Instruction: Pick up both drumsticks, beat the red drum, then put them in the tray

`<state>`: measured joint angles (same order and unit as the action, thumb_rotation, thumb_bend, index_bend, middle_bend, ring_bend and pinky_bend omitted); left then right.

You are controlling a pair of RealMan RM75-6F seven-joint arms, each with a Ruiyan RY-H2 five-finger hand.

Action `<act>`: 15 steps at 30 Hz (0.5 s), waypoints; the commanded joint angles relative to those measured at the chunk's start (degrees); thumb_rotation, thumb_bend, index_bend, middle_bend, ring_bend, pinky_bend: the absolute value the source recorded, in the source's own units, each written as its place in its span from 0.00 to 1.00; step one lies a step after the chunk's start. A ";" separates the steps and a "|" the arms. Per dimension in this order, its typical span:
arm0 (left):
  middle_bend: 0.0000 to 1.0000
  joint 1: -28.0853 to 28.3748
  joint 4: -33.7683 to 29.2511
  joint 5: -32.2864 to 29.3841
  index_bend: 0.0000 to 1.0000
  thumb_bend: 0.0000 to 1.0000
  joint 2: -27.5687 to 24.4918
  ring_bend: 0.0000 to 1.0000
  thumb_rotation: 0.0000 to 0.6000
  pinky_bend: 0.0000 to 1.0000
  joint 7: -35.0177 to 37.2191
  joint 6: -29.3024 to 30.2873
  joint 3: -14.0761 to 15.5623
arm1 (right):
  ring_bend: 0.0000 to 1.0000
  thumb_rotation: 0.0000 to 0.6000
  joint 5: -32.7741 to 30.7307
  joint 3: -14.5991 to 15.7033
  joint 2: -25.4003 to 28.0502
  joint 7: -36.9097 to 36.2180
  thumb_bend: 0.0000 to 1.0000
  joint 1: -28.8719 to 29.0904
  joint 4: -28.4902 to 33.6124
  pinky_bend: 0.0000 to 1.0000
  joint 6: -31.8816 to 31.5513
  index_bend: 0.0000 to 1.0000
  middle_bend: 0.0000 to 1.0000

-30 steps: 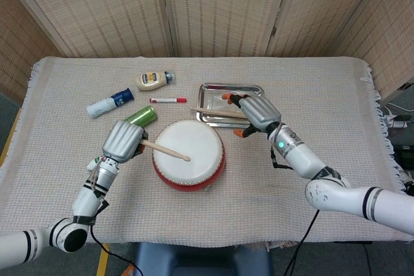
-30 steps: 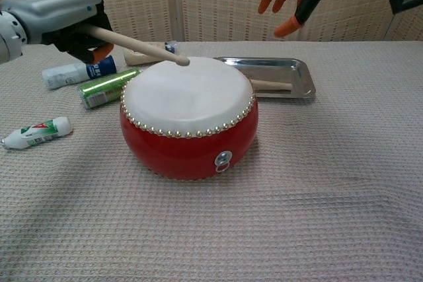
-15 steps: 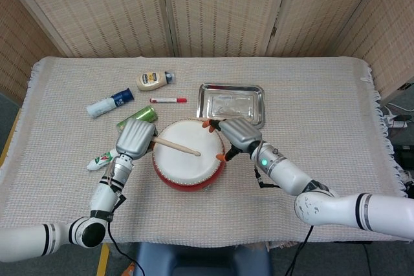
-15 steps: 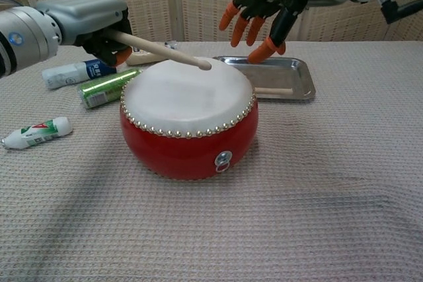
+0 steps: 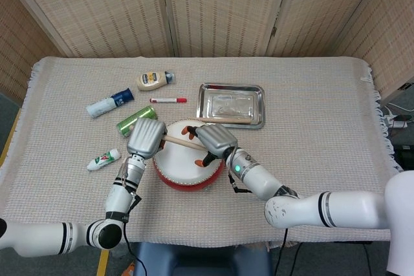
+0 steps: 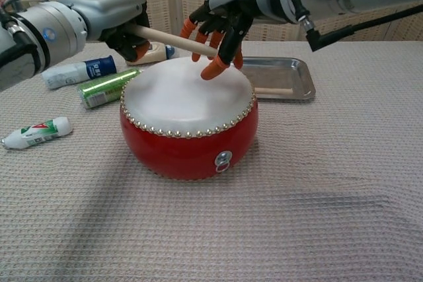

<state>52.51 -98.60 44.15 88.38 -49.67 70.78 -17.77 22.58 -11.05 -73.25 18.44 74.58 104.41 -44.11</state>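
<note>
One drumstick [image 5: 229, 119] lies in the steel tray [image 5: 259, 88], along its near edge, at two o'clock from the red drum [image 6: 192, 140]; the second drumstick [image 6: 173, 37] we hold in the left hand [image 5: 146, 138], fingers wrapped on its handle, shaft reaching across the drumhead. The right hand [image 6: 221, 19] holds nothing, fingers spread and curved. A second ago it hovered over the tray; it has now swung to the drum and closes around the tip end of the second drumstick. We cannot tell whether it touches the stick yet. The left hand has meanwhile moved in from nine o'clock to ten o'clock of the drum. We judge that a handover is beginning, so that the right hand can carry this stick to the tray.
</note>
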 commanded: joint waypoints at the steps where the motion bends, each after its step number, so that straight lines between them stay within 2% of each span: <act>1: 1.00 0.58 -0.28 -0.24 0.85 0.64 0.65 0.98 1.00 1.00 -0.70 0.63 0.12 | 0.28 1.00 -2.03 -0.08 -1.99 1.13 0.17 1.57 -1.18 0.57 -1.54 0.25 0.30; 9: 1.00 2.31 0.33 -1.64 0.84 0.63 2.36 0.98 1.00 1.00 -4.39 2.48 0.69 | 0.40 1.00 -4.61 -1.13 -5.91 2.63 0.18 2.89 -2.54 0.64 -6.82 0.41 0.43; 15: 1.00 2.94 0.68 -1.78 0.82 0.63 3.07 0.98 1.00 1.00 -5.06 3.26 0.89 | 0.49 1.00 -4.25 -2.30 -7.68 2.75 0.32 2.16 -2.49 0.71 -9.64 0.53 0.51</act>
<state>55.39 -97.94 42.35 91.38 -54.66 73.94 -16.93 18.18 -13.22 -80.78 21.14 76.91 101.88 -53.59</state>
